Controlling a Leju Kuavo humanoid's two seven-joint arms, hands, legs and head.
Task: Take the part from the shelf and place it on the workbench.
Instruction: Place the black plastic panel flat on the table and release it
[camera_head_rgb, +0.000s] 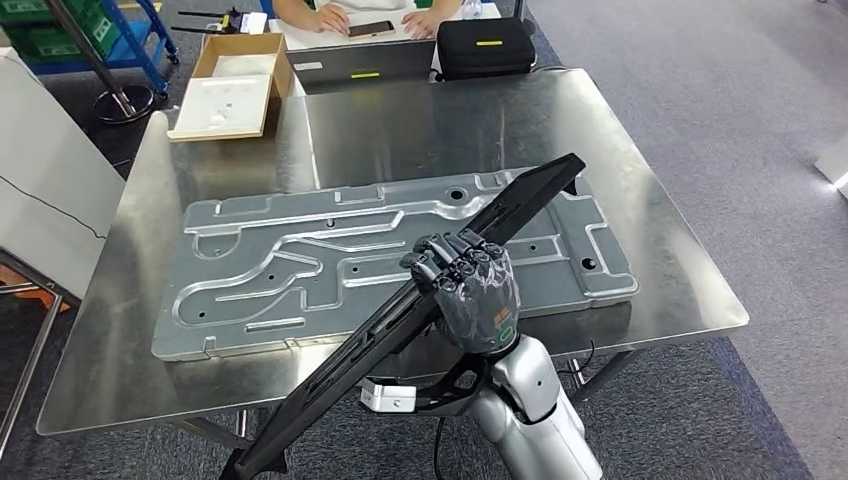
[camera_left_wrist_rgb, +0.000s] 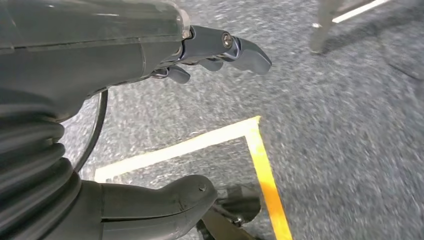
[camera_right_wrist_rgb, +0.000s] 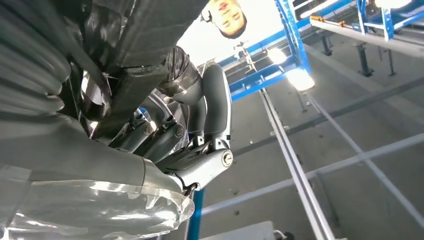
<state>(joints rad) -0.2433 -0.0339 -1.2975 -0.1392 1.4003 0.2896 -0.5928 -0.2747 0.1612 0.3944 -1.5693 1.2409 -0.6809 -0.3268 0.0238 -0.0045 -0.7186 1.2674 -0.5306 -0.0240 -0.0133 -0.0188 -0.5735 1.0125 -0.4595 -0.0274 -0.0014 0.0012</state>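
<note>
A long black part (camera_head_rgb: 530, 200) slants across the head view from the near left, past the workbench's front edge, up to the middle right. My right hand (camera_head_rgb: 468, 290) grips it near its middle, fingers wrapped over the top, holding it above the steel workbench (camera_head_rgb: 130, 330). The right wrist view shows the same fingers (camera_right_wrist_rgb: 212, 110) curled round the dark part (camera_right_wrist_rgb: 130, 85). My left hand (camera_left_wrist_rgb: 200, 50) hangs over the grey carpet, fingers apart, holding nothing.
A large grey stamped metal panel (camera_head_rgb: 300, 270) lies flat across the workbench. A cardboard box with a white tray (camera_head_rgb: 232, 88) sits at the far left corner. A person's hands (camera_head_rgb: 330, 18) rest at the far side beside a black case (camera_head_rgb: 485, 45). Yellow floor tape (camera_left_wrist_rgb: 260, 165) lies under the left hand.
</note>
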